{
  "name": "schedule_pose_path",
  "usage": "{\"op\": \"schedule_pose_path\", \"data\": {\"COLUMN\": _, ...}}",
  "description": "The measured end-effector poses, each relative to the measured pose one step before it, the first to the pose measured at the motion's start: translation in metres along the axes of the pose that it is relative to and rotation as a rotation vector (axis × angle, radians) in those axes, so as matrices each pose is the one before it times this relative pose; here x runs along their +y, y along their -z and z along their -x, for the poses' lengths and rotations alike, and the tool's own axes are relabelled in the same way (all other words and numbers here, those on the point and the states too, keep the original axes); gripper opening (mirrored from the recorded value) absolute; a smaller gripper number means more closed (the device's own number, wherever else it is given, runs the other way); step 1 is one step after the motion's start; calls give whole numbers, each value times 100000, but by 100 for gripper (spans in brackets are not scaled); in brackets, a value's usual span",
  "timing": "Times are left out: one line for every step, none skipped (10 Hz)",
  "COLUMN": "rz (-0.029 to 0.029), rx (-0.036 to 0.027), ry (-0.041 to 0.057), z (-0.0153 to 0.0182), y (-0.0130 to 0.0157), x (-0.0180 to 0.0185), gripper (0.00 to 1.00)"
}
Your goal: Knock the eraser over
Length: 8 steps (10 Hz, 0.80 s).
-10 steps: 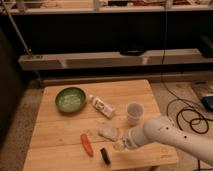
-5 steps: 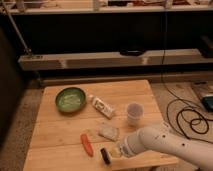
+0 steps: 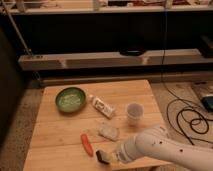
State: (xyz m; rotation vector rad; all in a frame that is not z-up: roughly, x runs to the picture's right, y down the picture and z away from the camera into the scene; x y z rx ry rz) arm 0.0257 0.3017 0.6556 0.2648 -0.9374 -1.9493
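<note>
Right at the near edge of the wooden table, a bit right of the middle, sits the eraser — a small dark block with a paler top face, and it looks like it's upright on the wood. The gripper is well above the table just to the eraser's right, at the end of the fat white arm that comes in from the near right corner. Whether it's already touching the block I can't say, they're that close. Can't tell if the fingers are spread or pinched either, so I won't guess.

Just left of the eraser and a touch farther in lies the orange-red carrot-shaped stick, and behind it toward the middle is a crumpled whitish wrapper.

My take on doing this step well: push sideways, right to left, and catch the block high up so it tips instead of just sliding. Keep it short — the carrot thing is right in the line of travel, and the near edge is close enough that a shove angled that way could send the eraser off the table.

Farther back: a white cup toward the right edge, a white tube lying diagonally mid-table, and a green bowl toward the far left corner.
</note>
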Motion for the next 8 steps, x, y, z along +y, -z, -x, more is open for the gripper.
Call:
{"op": "schedule_pose_path", "data": {"rz": -1624, "rx": -364, "ry": -637, "z": -239, "y": 396, "x": 54, "gripper": 10}}
{"op": "schedule_pose_path", "data": {"rz": -1577, "rx": 15, "ry": 559, "z": -899, "y": 860, "x": -206, "gripper": 23}}
{"op": "schedule_pose_path", "data": {"rz": -693, "rx": -32, "ry": 72, "z": -249, "y": 550, "x": -185, "gripper": 31}}
{"op": "schedule_pose_path", "data": {"rz": -872, "rx": 270, "ry": -61, "z": -35, "y": 351, "x": -70, "gripper": 41}}
{"op": "schedule_pose_path", "data": {"rz": -448, "rx": 665, "ry": -332, "z": 300, "y": 68, "x": 150, "gripper": 52}}
{"op": "schedule_pose_path", "data": {"rz": -1282, "rx": 313, "ry": 21, "z": 226, "y": -119, "x": 367, "gripper": 60}}
{"op": "schedule_pose_path", "data": {"rz": -1278, "rx": -45, "ry": 384, "z": -172, "y": 42, "x": 196, "gripper": 62}}
{"op": "schedule_pose_path", "data": {"rz": -1035, "rx": -38, "ry": 3, "z": -304, "y": 392, "x": 190, "gripper": 62}}
